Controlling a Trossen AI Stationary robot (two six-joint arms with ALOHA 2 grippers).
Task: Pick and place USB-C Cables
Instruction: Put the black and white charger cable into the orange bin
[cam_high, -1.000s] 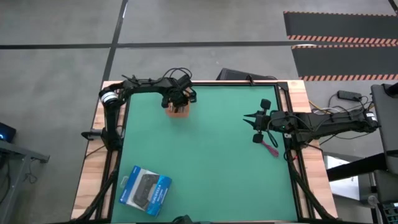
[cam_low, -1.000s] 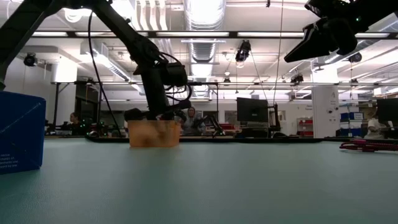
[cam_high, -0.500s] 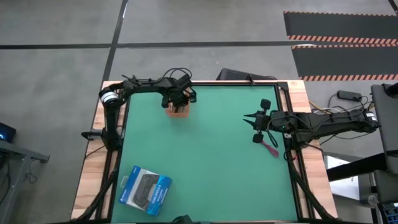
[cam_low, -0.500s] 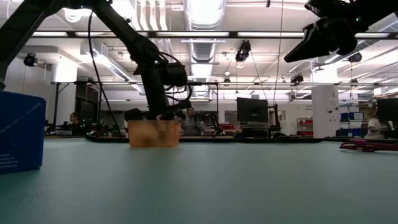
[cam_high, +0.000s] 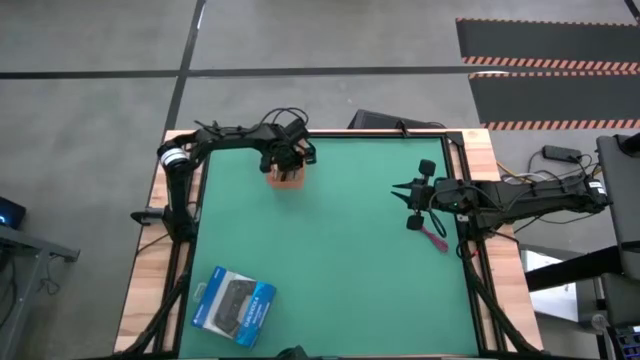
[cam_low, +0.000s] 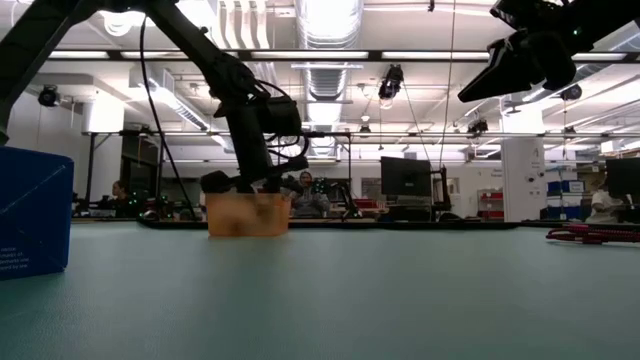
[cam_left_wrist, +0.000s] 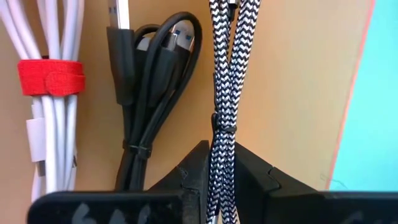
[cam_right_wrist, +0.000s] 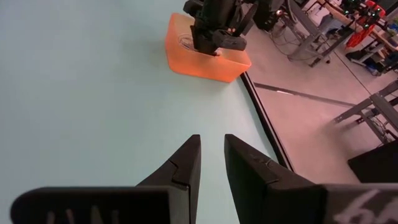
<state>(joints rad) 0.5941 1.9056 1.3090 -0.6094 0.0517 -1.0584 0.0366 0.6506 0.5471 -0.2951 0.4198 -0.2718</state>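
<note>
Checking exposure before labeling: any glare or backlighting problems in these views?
Low view: bright ceiling lights backlight the left gripper into a silhouette, and the orange tray looks dim. High view: green mat evenly lit, no glare. Left wrist view: cables evenly lit, soft shadows only.

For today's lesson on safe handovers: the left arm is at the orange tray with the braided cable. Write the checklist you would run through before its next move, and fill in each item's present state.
1. Silver-grey braided cable inside the orange tray: ok.
2. Left gripper clear of that cable: not ok, the cable runs between its fingers.
3. White cable and black cable lying in the tray: ok.
4. Pink cable placed: not ok, it lies on the table by the right arm.
5. Right gripper away from the tray, holding nothing: ok.
</note>
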